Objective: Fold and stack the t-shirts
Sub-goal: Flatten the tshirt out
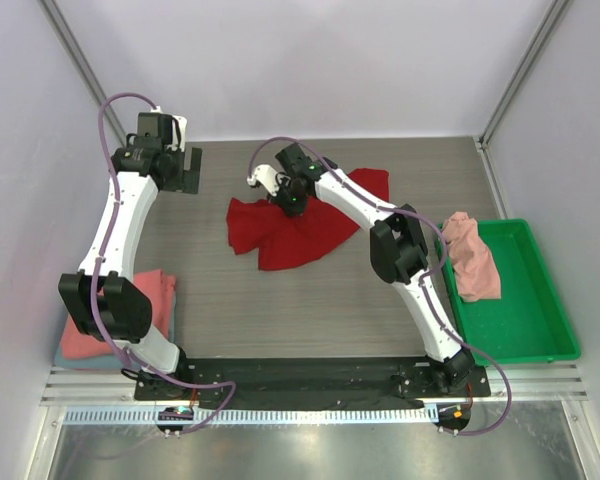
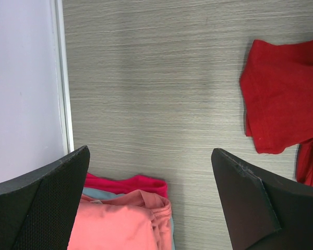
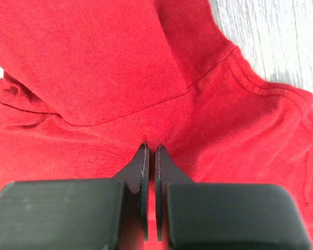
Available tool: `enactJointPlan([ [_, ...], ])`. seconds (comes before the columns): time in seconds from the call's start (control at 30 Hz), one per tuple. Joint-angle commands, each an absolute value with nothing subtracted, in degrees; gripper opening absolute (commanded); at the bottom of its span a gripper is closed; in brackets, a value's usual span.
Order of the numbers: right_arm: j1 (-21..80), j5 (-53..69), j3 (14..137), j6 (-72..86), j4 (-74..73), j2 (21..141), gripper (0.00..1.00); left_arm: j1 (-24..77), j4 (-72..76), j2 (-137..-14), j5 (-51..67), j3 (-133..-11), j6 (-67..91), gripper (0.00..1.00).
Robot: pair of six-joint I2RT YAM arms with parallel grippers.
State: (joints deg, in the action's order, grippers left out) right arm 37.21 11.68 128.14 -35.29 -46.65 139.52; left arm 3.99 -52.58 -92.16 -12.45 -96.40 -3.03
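Observation:
A deep red t-shirt [image 1: 300,225] lies crumpled on the table's middle; it also fills the right wrist view [image 3: 120,78] and shows at the right edge of the left wrist view [image 2: 284,94]. My right gripper [image 1: 290,198] [image 3: 150,151] is shut, pinching a fold of the red cloth. My left gripper [image 1: 185,170] [image 2: 151,172] is open and empty, held high at the back left. A stack of folded shirts [image 1: 115,315], salmon-pink on top with pale blue-grey and deep pink beneath, lies at the near left [image 2: 125,213]. A crumpled salmon-pink t-shirt [image 1: 470,255] hangs over the tray's left rim.
A bright green plastic tray [image 1: 525,300] stands at the right. White walls enclose the table on three sides; a wall and its rail [image 2: 60,78] run along the left. Both arm bases sit at the near edge.

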Motion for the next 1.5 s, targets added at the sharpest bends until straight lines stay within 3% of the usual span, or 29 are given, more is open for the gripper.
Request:
enactJointPlan([
  [0.0,37.0,9.6,130.6,-35.0,-45.8,137.6,0.02,3.7,-50.9,-92.4,-13.4,-98.3,-2.7,1.0],
  [0.27,40.2,7.4,136.5,-40.0,-42.5,123.7,0.01,3.3,-49.7,-93.7,-14.0,-99.1,-2.5,1.0],
  [0.6,42.9,-1.7,132.7,-49.6,-29.0,110.2,0.01,2.4,-49.1,-96.2,-14.3,-104.1,-0.4,1.0],
  [0.7,41.5,-2.8,119.8,-52.5,-29.5,102.2,0.01,2.4,-48.7,-95.8,-14.4,-103.5,-0.6,1.0],
  [0.8,41.7,-4.0,94.1,-59.8,-33.6,92.9,0.01,2.3,-47.9,-95.3,-14.5,-102.2,-0.7,1.0],
  [0.93,41.8,-3.1,74.4,-63.0,-37.5,83.6,0.06,2.2,-47.9,-95.5,-14.5,-102.3,-0.4,1.0],
  [1.03,42.0,-2.6,67.5,-64.7,-41.1,79.0,0.37,2.1,-48.1,-95.6,-14.6,-102.7,-0.5,1.0],
  [1.07,42.0,-2.3,67.1,-64.8,-41.0,78.1,0.47,2.2,-48.1,-95.7,-14.7,-102.7,-0.7,1.0],
  [1.17,40.5,-0.7,71.8,-60.2,-35.3,81.2,0.54,2.2,-48.3,-96.0,-14.7,-102.5,-0.4,1.0],
  [1.37,36.5,6.5,98.9,-42.0,-34.7,100.7,0.53,2.2,-49.0,-96.5,-14.1,-102.8,-0.4,1.0],
  [1.47,36.4,8.3,109.2,-41.1,-36.9,112.4,0.52,2.2,-49.2,-96.2,-14.7,-102.7,-0.4,1.0],
])
